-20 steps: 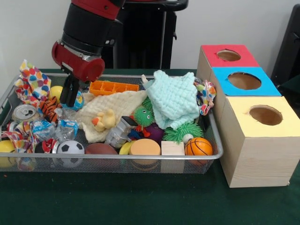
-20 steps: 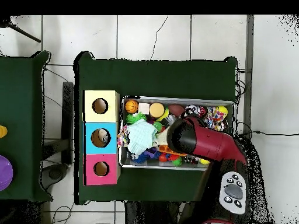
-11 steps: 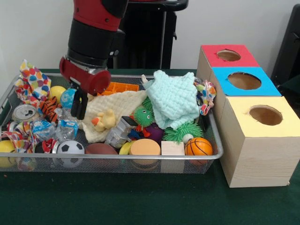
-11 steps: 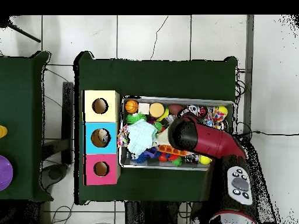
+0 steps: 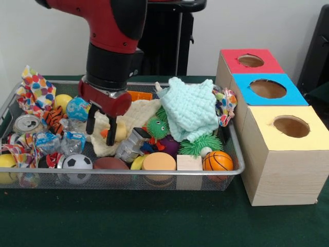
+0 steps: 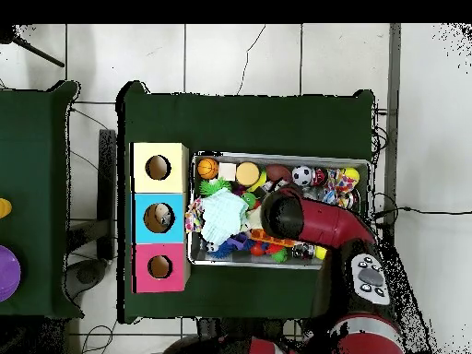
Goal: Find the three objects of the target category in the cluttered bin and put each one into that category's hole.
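Currently the black two-fingered claw (image 5: 101, 128) on the red and black arm (image 5: 110, 46) hung spread and empty, one finger in front of the small yellow rubber duck (image 5: 119, 131) that lay on the cream knitted cloth (image 5: 134, 114). No grasp was made yet; contact with the duck could not be told.

Just beside, within the wire mesh bin (image 5: 128, 180), lay a silver toy robot (image 5: 131, 144), a green spiky ball (image 5: 158, 126), a mint crocheted cloth (image 5: 191, 109), a small orange basketball (image 5: 217, 161), a soccer ball (image 5: 77, 163) and a crushed drink can (image 5: 26, 124).

Well apart stood the wooden box with red hole top (image 5: 250, 61), blue hole top (image 5: 268, 89) and yellow hole top (image 5: 291, 126). From overhead, something pale showed inside the blue hole (image 6: 159, 218), so one deposit was perhaps done; red and yellow looked empty. Target category unclear; judged most sorting remained.
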`<action>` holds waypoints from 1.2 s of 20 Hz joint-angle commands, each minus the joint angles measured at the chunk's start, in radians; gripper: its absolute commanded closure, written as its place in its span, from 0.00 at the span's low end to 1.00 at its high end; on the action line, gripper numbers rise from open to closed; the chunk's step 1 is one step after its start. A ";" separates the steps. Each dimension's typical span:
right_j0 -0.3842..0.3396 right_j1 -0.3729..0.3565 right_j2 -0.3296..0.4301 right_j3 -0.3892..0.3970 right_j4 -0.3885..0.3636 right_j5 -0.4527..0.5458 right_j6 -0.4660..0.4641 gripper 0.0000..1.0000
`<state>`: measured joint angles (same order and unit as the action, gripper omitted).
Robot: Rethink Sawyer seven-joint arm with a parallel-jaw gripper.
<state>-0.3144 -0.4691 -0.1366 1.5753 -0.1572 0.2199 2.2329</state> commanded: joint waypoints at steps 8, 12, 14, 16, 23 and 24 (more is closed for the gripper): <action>0.081 0.093 -0.024 -0.058 -0.068 0.110 0.012 0.00; 0.096 0.118 -0.071 -0.080 -0.076 0.085 0.024 0.00; 0.101 0.119 -0.086 -0.086 -0.076 0.086 0.023 0.00; 0.093 0.114 -0.090 -0.090 -0.082 0.085 0.010 0.00; 0.057 0.062 -0.071 -0.071 -0.087 0.124 -0.040 0.00; 0.054 0.065 -0.068 -0.071 -0.088 0.121 -0.042 0.00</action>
<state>-0.2246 -0.4198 -0.2325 1.5245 -0.1852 0.2246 2.2329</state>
